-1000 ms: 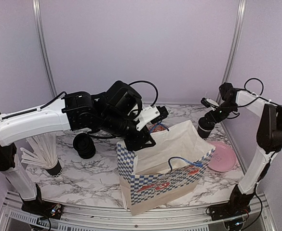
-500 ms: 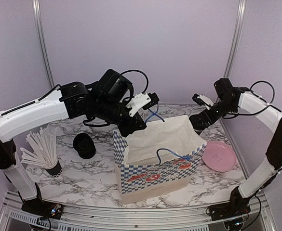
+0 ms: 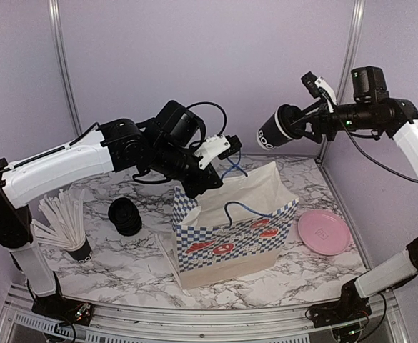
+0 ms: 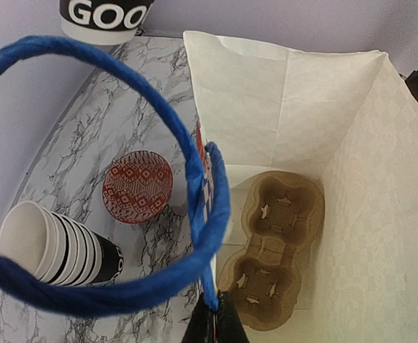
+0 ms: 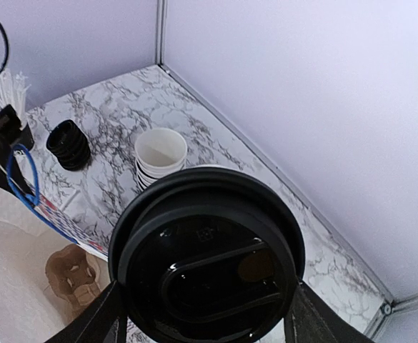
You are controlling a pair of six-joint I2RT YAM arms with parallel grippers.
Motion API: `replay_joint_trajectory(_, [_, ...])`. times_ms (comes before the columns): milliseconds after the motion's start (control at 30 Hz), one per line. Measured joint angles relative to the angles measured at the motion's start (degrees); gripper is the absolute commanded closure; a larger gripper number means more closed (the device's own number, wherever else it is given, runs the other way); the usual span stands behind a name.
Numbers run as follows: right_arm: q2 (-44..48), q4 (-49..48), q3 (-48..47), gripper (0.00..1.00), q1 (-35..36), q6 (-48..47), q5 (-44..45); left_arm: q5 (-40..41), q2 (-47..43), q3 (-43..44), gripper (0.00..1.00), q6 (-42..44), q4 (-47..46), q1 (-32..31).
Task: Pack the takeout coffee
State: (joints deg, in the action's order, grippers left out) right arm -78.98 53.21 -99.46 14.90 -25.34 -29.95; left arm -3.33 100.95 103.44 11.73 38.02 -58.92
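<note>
The takeout coffee [image 3: 274, 131] is a black cup with white print and a black lid [image 5: 207, 266]. It hangs tilted in the air above the back right of the bag, and its printed base shows in the left wrist view [image 4: 106, 17]. My right gripper [image 3: 291, 127] is shut on it, a finger [image 5: 100, 323] on each side of the lid. The checkered paper bag [image 3: 226, 239] stands open on the table with a cardboard cup carrier [image 4: 276, 250] on its floor. My left gripper [image 4: 216, 323] is shut on the bag's blue handle [image 4: 207, 204] at the back rim.
A stack of white-rimmed cups [image 4: 51, 246] and a red patterned dish [image 4: 137, 187] sit behind the bag. A pink plate [image 3: 323, 232] lies to its right. A stack of black lids [image 3: 125, 216] and a cup of straws [image 3: 62, 227] stand at the left.
My right gripper has lifted the coffee off the back right of the table, up and leftward over the bag. My left gripper has shut on the blue handle.
</note>
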Motion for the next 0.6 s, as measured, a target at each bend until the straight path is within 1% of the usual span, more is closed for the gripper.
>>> replay_joint_trajectory(100, [1.77, 1.33, -2.49, 0.55, 0.00, -2.71, -4.31, -0.35, 0.17, 0.00, 1.00, 0.33, 0.00, 0.00])
replay_joint_trajectory(267, [4.50, 6.84, -6.10, 0.55, 0.00, -10.10, -12.85, -0.63, 0.52, 0.92, 1.00, 0.96, 0.02, 0.00])
replay_joint_trajectory(433, [8.87, 13.40, -4.70, 0.56, 0.09, -17.97, -19.80, -1.16, 1.46, 2.73, 1.00, 1.14, 0.02, 0.00])
replay_joint_trajectory(600, [10.54, 20.24, -1.92, 0.57, 0.63, -25.49, -22.34, -1.73, 2.01, 3.65, 1.00, 1.11, 0.02, 0.00])
